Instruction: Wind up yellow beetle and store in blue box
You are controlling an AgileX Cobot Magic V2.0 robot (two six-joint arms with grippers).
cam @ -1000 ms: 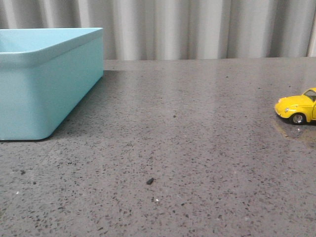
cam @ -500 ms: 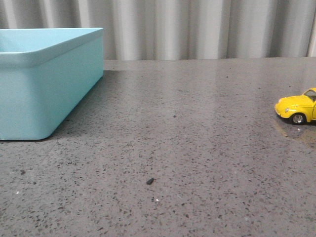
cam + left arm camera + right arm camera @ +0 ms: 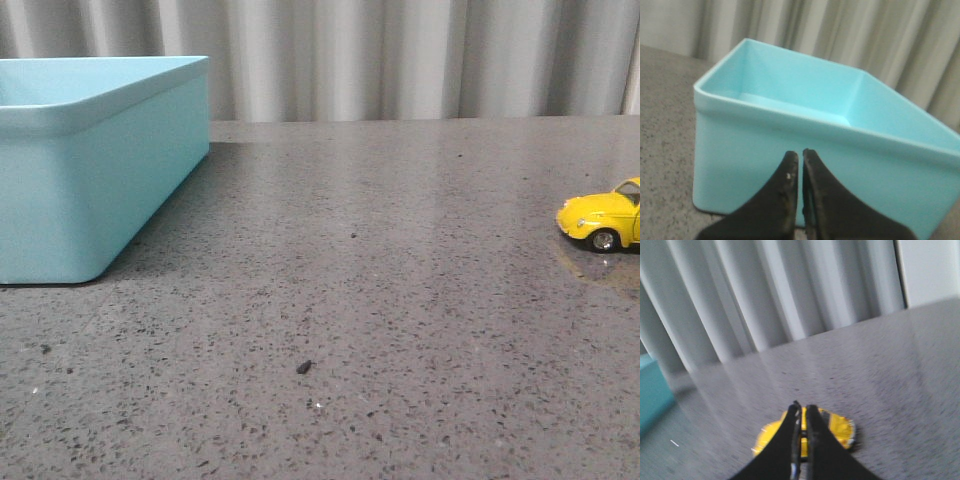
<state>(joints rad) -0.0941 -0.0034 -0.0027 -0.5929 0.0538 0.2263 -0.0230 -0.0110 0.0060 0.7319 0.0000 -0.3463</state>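
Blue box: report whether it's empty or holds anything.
Empty as far as visible: the blue box shows only bare interior walls and floor; its near floor is hidden.

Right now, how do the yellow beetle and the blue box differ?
Size: the blue box is large; the yellow beetle is tiny beside it.
Place: the box stands at the table's left, the beetle at the far right edge of the front view, partly cut off.
Look: the box is plain pale blue and open-topped; the beetle is glossy yellow with wheels.
Shared: both rest on the speckled grey table, untouched by either gripper.
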